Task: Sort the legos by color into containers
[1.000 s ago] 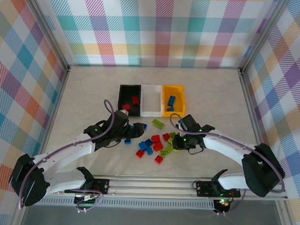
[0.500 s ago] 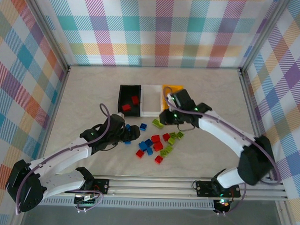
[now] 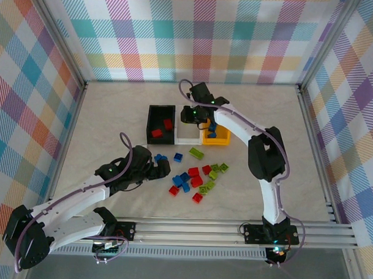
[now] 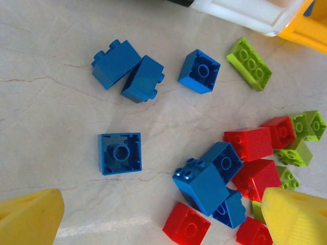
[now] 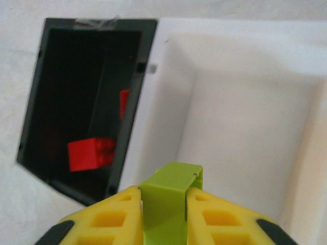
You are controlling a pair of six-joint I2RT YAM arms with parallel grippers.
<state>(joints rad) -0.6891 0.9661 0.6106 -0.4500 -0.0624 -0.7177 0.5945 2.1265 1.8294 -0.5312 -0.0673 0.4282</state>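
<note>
Right gripper: fingers pinch a lime green lego over the white bin, upper centre of the top view.
Left gripper: fingers spread wide above loose blue legos.
Black bin: holds red legos.
Orange-yellow bin: holds blue pieces.
Mixed pile: centre of the table.

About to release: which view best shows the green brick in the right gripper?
Right wrist: the green brick is clamped in the right gripper over the white bin. From top external, the brick cannot be made out.
</note>
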